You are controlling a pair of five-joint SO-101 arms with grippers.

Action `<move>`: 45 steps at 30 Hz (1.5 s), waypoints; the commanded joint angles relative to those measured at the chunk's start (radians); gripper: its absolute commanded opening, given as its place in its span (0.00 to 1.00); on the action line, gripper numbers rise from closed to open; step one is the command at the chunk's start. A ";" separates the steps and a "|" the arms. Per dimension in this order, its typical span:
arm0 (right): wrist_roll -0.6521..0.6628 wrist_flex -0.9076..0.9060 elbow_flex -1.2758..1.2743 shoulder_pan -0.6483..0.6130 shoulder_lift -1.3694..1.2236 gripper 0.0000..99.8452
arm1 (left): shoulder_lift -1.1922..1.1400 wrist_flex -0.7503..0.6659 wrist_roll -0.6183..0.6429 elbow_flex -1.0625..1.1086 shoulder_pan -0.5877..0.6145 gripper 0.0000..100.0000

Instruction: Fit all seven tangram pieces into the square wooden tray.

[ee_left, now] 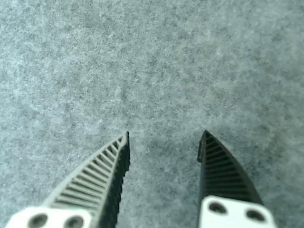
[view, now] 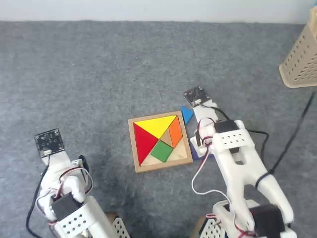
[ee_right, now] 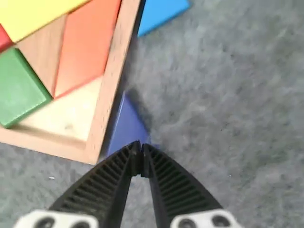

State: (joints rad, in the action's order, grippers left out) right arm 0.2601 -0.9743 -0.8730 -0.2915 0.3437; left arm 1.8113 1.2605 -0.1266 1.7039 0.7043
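Purple triangle (ee_right: 127,126), just outside tray (ee_right: 114,80)
Right pincer (ee_right: 141,153) clenched empty at its corner; piece runs along tray's side; left pincer (ee_left: 164,142) released, well apart.

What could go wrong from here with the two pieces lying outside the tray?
The right gripper is shut with its tips at the dark blue piece, which lies flat right beside the tray wall. A grasp there may slip or shove the tray. The blue piece by the tray's corner sits near the same arm and could get knocked away.
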 commanded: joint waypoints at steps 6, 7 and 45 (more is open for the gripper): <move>0.046 0.021 0.009 -0.002 -0.104 0.01 | 0.011 0.003 0.009 -0.019 -0.002 0.23; 0.046 0.022 0.009 -0.002 -0.113 0.01 | 0.011 0.003 0.009 -0.019 -0.002 0.23; -0.496 0.249 0.265 0.007 -0.367 0.01 | 0.011 0.003 0.009 -0.019 -0.002 0.23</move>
State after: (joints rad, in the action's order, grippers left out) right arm -0.2217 -0.7472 -0.6444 -0.2885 -0.0199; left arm 1.8113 1.2605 -0.1266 1.7039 0.7043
